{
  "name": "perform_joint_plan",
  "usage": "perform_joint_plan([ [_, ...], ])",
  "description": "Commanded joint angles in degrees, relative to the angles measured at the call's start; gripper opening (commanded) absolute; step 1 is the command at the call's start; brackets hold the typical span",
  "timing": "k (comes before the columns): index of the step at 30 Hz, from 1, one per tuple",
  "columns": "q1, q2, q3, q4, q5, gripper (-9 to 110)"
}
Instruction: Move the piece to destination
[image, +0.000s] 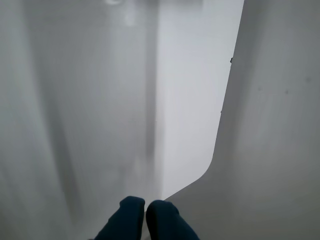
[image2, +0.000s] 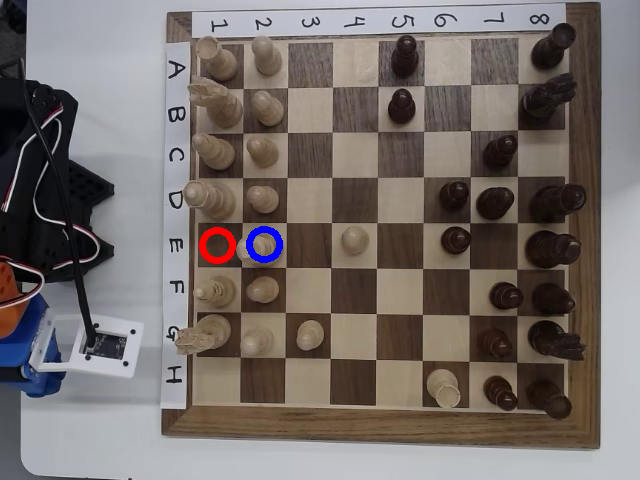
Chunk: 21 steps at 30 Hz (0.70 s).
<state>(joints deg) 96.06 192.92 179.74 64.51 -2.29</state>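
In the overhead view a pale cream piece (image2: 256, 249) stands on the light square marked by the blue ring, the destination (image2: 265, 244), in row E. The dark square with the red ring (image2: 216, 244) beside it is bare. My arm (image2: 45, 200) is folded off the board's left side, well away from the piece. In the wrist view my gripper (image: 145, 211) shows two dark blue fingertips (image: 127, 215) pressed together with nothing between them. That view holds only white surfaces, with no board in it.
Pale pieces fill columns 1 and 2 of the chessboard (image2: 380, 432). One pale pawn (image2: 354, 239) stands mid-board and another pale piece (image2: 442, 387) near the bottom right. Dark pieces (image2: 548, 248) crowd the right side. A white camera module (image2: 100, 346) sits left of the board.
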Motion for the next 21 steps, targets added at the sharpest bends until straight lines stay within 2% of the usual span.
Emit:
perform_joint_plan([
  [1,2.81,3.34,-0.7,-2.11,3.34,0],
  [21,3.87,3.43,-0.7,-2.11,4.22,0],
])
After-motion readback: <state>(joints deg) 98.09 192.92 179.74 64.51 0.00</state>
